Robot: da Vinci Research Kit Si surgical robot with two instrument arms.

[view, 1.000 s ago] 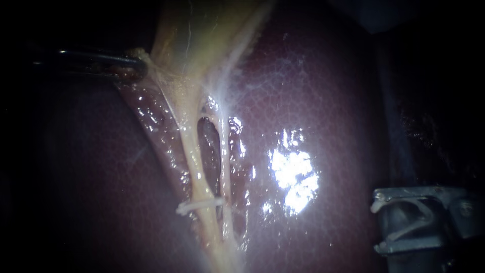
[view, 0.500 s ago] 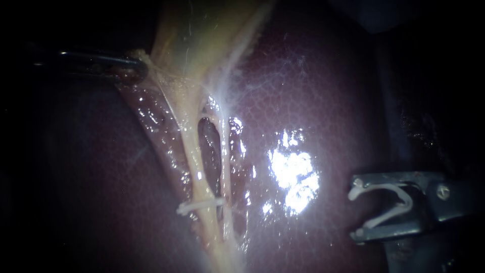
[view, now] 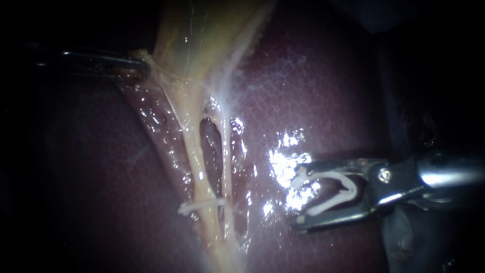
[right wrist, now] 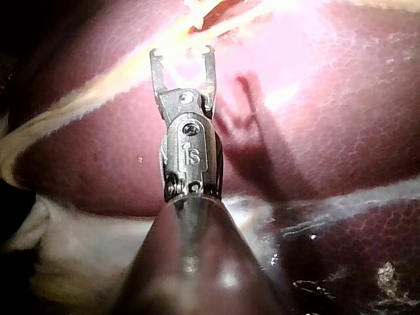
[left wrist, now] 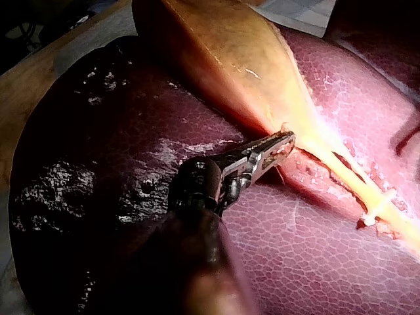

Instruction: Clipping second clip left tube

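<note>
Against dark glistening liver (view: 333, 96): slim left instrument (view: 143, 63) clamped on yellow gallbladder (view: 202, 35); pale left tube (view: 194, 156), white seated clip (view: 199, 206) across it, ahead of silvery right instrument (view: 299, 196) gripping open white clip (view: 352, 188). Could catch neighbouring tube (view: 225, 151) if pushed deep.

The left tube (view: 194, 156) is thin and pale yellow, with one white clip (view: 199, 205) closed across its lower part. The second clip (view: 331, 194), white and open, sits between the jaws of the right instrument (view: 299, 196), apart from the tube.
</note>
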